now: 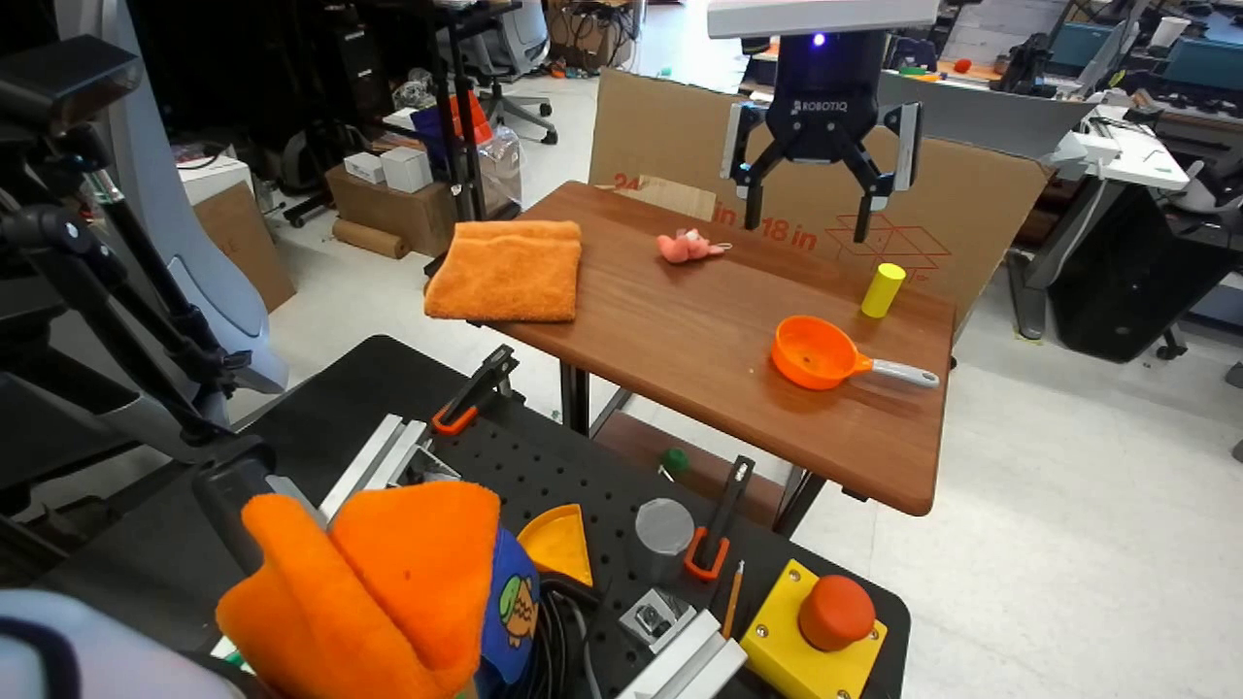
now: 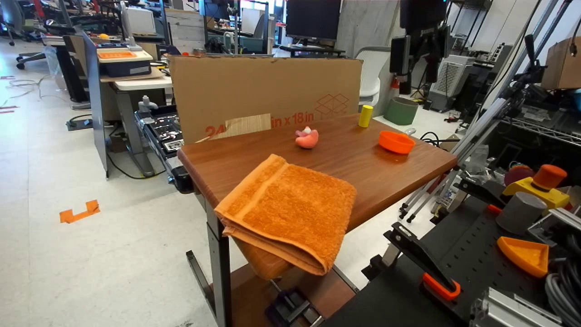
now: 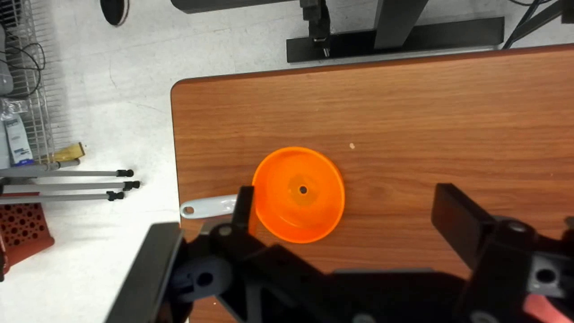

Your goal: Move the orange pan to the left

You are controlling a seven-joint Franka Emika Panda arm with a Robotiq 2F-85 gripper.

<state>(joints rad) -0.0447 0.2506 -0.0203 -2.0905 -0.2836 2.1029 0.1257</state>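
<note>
The orange pan [image 1: 814, 351] stands upright on the brown table, near its right end in an exterior view, with its grey handle pointing right. It also shows in an exterior view [image 2: 396, 142], where the handle is mostly hidden behind the bowl. In the wrist view the pan [image 3: 299, 197] is below the jaws, handle to the left, partly covered by the left finger. My gripper [image 1: 808, 221] is open and empty, high above the table and apart from the pan. It also shows in an exterior view [image 2: 418, 82] and in the wrist view [image 3: 345, 193].
A yellow cylinder [image 1: 883, 291] stands behind the pan. A pink lumpy toy [image 1: 688, 246] lies near the table's back edge. A folded orange cloth [image 1: 515, 272] hangs over the table's [image 1: 660, 330] left end. A cardboard sheet [image 1: 971, 209] stands behind. A black cart [image 1: 602, 466] is in front.
</note>
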